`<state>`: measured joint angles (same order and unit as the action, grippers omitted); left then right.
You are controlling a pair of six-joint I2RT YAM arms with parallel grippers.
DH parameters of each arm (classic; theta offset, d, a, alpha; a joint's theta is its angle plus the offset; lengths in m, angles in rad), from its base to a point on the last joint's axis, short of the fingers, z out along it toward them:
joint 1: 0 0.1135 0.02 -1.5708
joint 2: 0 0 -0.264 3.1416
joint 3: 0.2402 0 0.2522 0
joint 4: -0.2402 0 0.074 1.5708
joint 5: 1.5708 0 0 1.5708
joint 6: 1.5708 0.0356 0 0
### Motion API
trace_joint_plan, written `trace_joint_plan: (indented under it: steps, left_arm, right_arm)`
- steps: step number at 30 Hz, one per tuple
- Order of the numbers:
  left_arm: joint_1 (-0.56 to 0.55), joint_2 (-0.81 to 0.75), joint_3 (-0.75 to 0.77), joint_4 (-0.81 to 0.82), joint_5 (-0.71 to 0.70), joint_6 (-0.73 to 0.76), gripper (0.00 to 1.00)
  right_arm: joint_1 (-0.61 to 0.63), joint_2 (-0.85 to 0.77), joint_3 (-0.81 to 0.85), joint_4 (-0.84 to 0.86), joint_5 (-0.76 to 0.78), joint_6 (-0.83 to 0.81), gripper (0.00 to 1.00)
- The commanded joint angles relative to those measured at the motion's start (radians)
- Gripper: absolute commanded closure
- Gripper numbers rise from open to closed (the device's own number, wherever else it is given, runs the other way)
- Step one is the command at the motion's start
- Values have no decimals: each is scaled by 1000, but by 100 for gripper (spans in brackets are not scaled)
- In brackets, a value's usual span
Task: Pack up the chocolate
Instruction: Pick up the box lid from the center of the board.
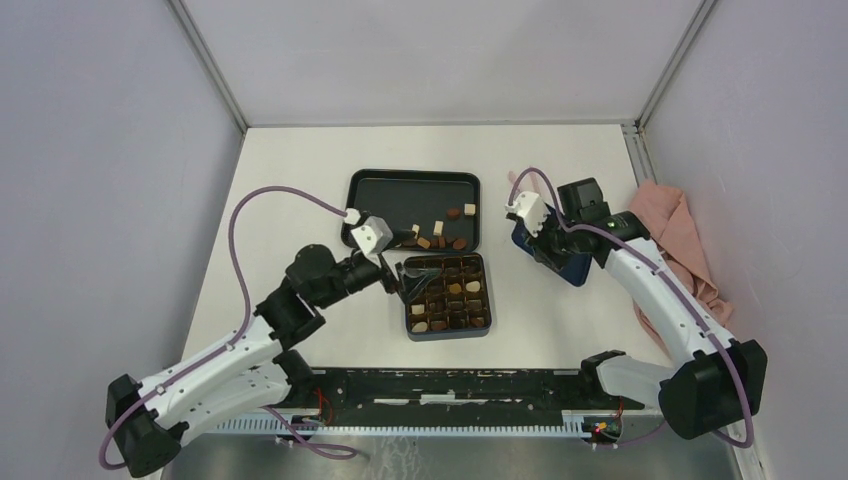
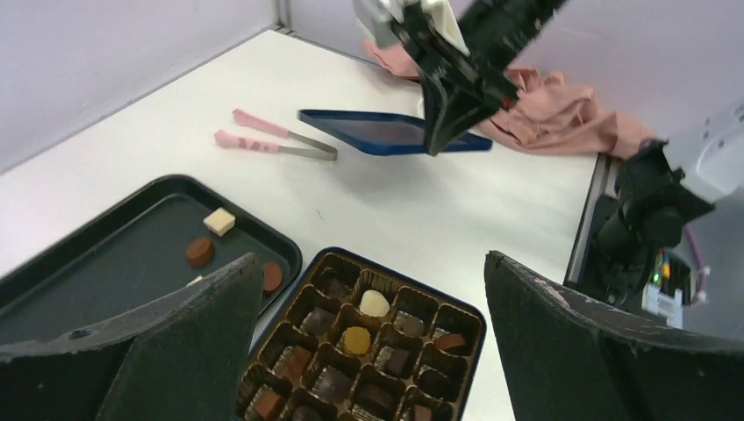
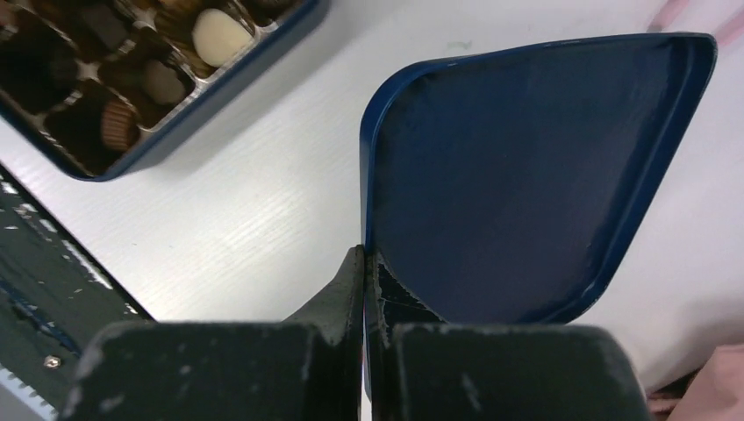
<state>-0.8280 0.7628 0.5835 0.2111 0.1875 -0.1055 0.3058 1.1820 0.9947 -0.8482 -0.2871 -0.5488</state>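
Chocolate pieces (image 1: 450, 300), small round, oval and square bites in dark brown, mid brown and cream, already sit in most of the square cells of the dark compartmented box (image 1: 450, 335), which lies nearest the arms' bases. From where I stand a few cells look bare, though dark sweets in dark cells are hard to make out and the corner under the arm is hidden. Over the box's far-left corner hangs the left gripper (image 2: 368, 261), its jaws spread wide with nothing between them. Just behind the box lies a flat black metal tray (image 1: 395, 195) with a handful of loose pieces scattered on the part closest to the box. By my reckoning the packing is well along but not done, since those strays have yet to go into cells. To the right of the box, near it but not touching, the right gripper (image 3: 364, 259) is pinched tight on the rim of a dark blue metal lid with rounded corners (image 3: 526, 175) and holds it tilted. I cannot tell whether any corner touches the white table (image 1: 300, 150). Closing the box looks like the last step. Beyond the lid lie pink tweezers (image 2: 263, 139), and farther right of the box a crumpled pink cloth (image 1: 685, 240).
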Motion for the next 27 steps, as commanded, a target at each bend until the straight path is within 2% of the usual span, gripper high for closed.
trace_joint_plan:
  steps: [1, 7, 12, 16, 22, 27]
  left_arm:
    - [-2, 98, 103, -17, 191, 287, 0]
    - [-43, 243, 203, -129, 185, 673, 1]
    - [-55, 342, 250, -128, 153, 871, 2]
    - [-56, 416, 281, -80, 161, 947, 1]
    - [-61, 512, 329, -21, 225, 962, 4]
    - [-82, 570, 381, -50, 272, 1000, 13]
  right_arm:
    - [1, -20, 119, -60, -166, -45, 100]
    - [0, 0, 188, -81, -343, -112, 100]
    - [11, 4, 201, -96, -455, -189, 100]
    - [35, 7, 214, -116, -507, -235, 100]
    - [69, 11, 248, -162, -580, -290, 100]
    - [95, 33, 289, -227, -638, -343, 100]
